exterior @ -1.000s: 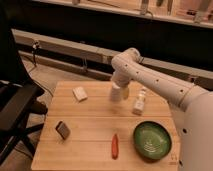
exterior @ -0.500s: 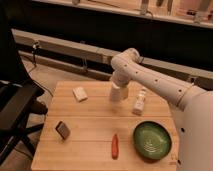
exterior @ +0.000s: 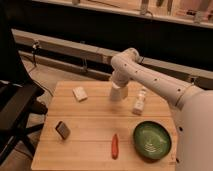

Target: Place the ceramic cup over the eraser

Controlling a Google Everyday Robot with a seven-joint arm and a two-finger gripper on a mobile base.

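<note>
Camera view, single view

Containers: green bowl (exterior: 152,140) stands at the front right of the wooden surface (exterior: 95,117). Its inside shows green with a few pale streaks. What they are, I cannot tell.

Ceramic cup (exterior: 116,96): I cannot make it out for certain.

Gripper (exterior: 116,89): pale shape at the tip of the white arm, above the rear middle of the surface, pointing down. I cannot tell whether the jaws are spread or pinching.

Eraser (exterior: 79,93): white block lying flat on the rear left of the surface, left of the gripper and apart from it. It is uncovered.

Other items:
- white bottle (exterior: 140,101), lying on its side, just right of the gripper
- dark block (exterior: 62,129), front left
- orange-red carrot-like piece (exterior: 115,146), lying front middle, left of the bowl
- black chair (exterior: 17,107), beside the left edge of the surface

Against the frames 0.5 s and 1.0 s ago: the arm holds the same pose, with the gripper at the same spot. The eraser, bottle, bowl, dark block and carrot piece have not shifted
</note>
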